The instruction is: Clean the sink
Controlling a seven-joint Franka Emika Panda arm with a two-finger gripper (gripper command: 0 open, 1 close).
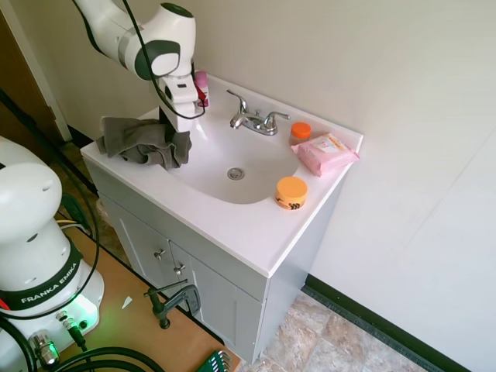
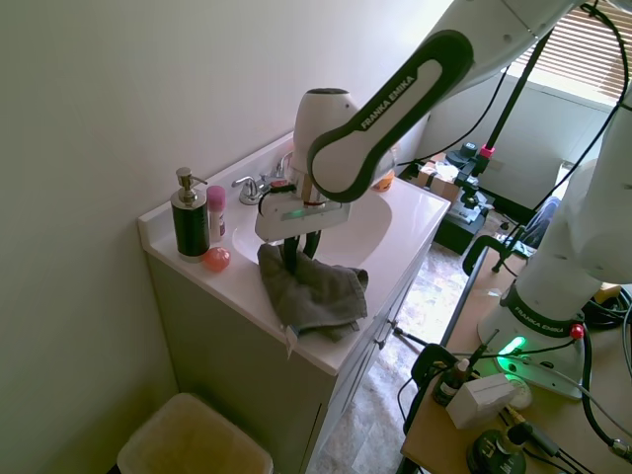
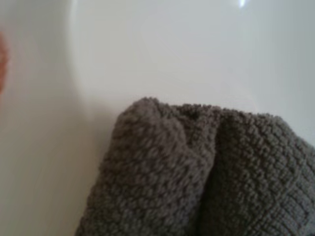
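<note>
The sink [image 1: 260,159] is a glossy white oval basin with a round metal drain [image 1: 235,173] and a chrome two-handle faucet [image 1: 254,120]. A crumpled grey towel [image 1: 139,142] lies on the sink's left rim, its edge reaching the basin. My gripper [image 1: 169,130] points down into the towel at the basin's left edge and is shut on it. From the other side, the gripper [image 2: 294,254] pinches the top of the towel [image 2: 318,291], which lies on the counter top beside the sink [image 2: 367,222]. The wrist view shows the towel [image 3: 197,177] against white porcelain.
An orange jar [image 1: 291,192] stands on the front right rim. A pink wipes pack [image 1: 325,153] and a small orange-lidded jar [image 1: 300,132] sit behind it. A black soap dispenser [image 2: 188,219], pink bottle [image 2: 215,212] and pink round item [image 2: 215,260] occupy the back left corner. A bin [image 2: 193,439] stands below.
</note>
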